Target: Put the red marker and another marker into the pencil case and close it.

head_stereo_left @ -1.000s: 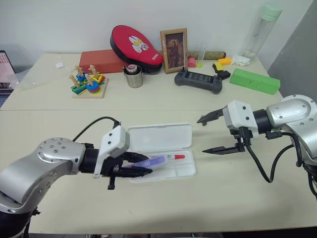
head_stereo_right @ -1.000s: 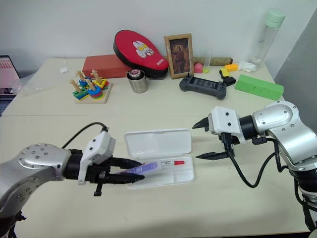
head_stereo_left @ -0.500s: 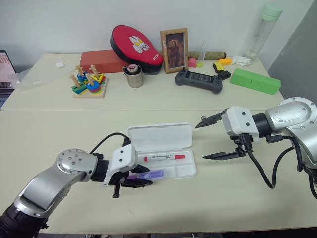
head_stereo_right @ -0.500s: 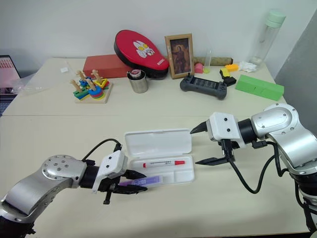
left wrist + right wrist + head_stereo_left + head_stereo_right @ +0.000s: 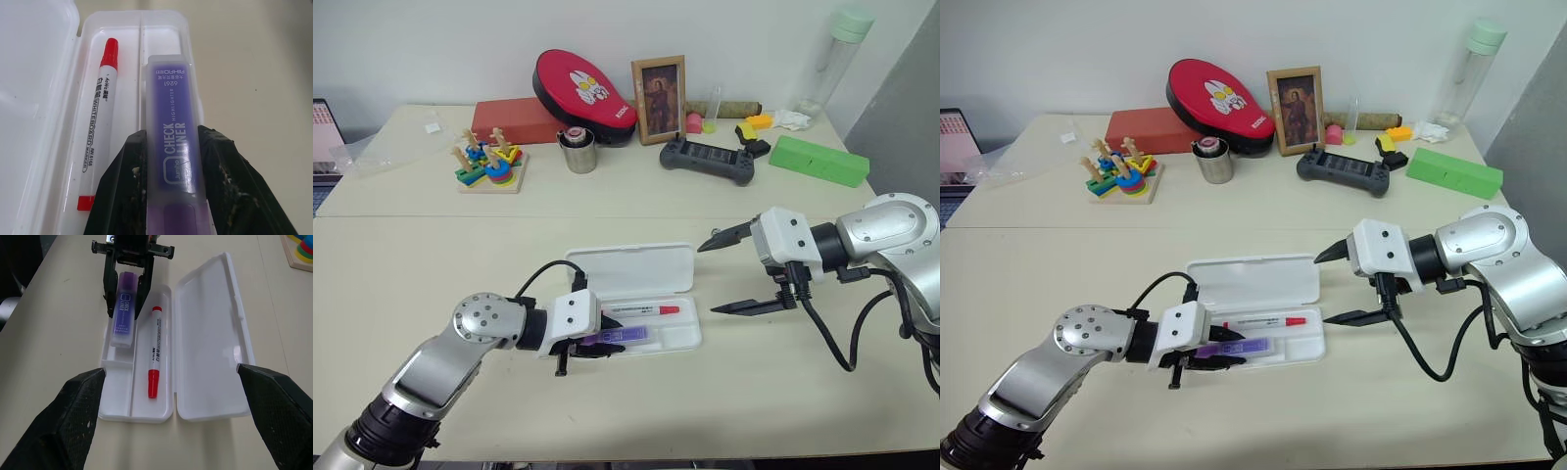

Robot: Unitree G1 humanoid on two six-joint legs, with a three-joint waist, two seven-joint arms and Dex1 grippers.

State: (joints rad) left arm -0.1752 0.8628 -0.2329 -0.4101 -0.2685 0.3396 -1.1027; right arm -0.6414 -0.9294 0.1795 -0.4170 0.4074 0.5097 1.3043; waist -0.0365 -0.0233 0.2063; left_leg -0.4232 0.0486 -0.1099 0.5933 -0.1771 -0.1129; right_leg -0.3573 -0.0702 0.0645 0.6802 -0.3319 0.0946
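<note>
The pencil case (image 5: 631, 266) lies open at the table's middle, its lid flat on the far side. The red marker (image 5: 641, 310) rests in the tray's far compartment. My left gripper (image 5: 597, 345) is shut on another marker, the lilac highlighter (image 5: 619, 338), holding it by its tail end low over the near compartment. In the left wrist view the highlighter (image 5: 173, 132) runs parallel to the red marker (image 5: 98, 127). I cannot tell whether it touches the tray floor. My right gripper (image 5: 707, 279) hovers open just right of the case, holding nothing.
Along the back stand a green box (image 5: 818, 160), a game controller (image 5: 707, 160), a picture frame (image 5: 657, 99), a metal cup (image 5: 577, 152), a stacking toy (image 5: 487, 164) and a tall bottle (image 5: 832, 59). Bare tabletop surrounds the case.
My left gripper has sunk and slid toward the tray with the highlighter, which now sits low over the near compartment, leaving the red marker uncovered. The right gripper has stayed put.
</note>
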